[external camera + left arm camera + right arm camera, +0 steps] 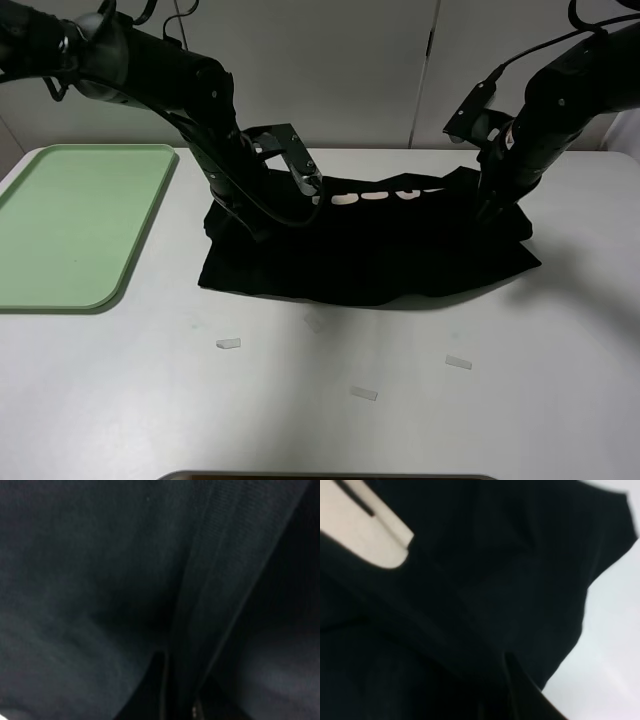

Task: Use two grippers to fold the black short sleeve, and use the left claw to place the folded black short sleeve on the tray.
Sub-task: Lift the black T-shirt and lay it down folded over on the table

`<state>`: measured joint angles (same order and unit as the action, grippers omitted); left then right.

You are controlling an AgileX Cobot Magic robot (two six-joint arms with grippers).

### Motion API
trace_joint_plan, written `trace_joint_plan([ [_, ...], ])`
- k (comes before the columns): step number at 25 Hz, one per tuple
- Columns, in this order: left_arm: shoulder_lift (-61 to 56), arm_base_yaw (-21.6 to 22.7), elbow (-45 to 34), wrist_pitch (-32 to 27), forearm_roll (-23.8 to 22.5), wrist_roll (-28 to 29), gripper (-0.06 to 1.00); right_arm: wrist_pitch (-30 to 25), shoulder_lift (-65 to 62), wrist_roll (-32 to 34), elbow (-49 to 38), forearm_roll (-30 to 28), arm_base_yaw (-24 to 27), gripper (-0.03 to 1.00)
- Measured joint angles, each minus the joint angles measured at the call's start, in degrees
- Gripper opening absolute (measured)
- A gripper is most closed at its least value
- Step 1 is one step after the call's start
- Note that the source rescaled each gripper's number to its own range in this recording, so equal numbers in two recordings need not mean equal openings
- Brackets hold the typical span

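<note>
The tray (70,225) is laid at the left edge of the table (150,400), well apart from the shirt (380,255). The shirt is spread across the middle of the table, right of the tray, with its far edge gathered up between the two arms. The left gripper (243,208) holds the shirt's left end up above the table; its fingers are buried in the cloth and clenched on it, and only dark fabric is seen by the left wrist camera. White lettering (375,195) is shown along the far fold. The right gripper (490,212) holds the shirt's right end up above the table, fingers likewise clenched on the cloth. Three paper strips (228,343) are scattered on the near side of the table.
</note>
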<state>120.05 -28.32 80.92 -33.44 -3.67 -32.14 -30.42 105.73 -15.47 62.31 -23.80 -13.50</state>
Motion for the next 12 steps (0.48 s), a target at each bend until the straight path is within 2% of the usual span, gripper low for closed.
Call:
trace_joint_plan([
  [5, -0.1, -0.1, 0.0, -4.2, 3.0, 0.0, 0.0, -3.2, 0.0, 0.3, 0.0, 1.6, 0.0, 0.01],
  [12, -0.1, -0.1, 0.0, -6.1, 4.0, 0.0, 0.03, -4.2, 0.0, 0.8, 0.0, 3.1, 0.0, 0.01],
])
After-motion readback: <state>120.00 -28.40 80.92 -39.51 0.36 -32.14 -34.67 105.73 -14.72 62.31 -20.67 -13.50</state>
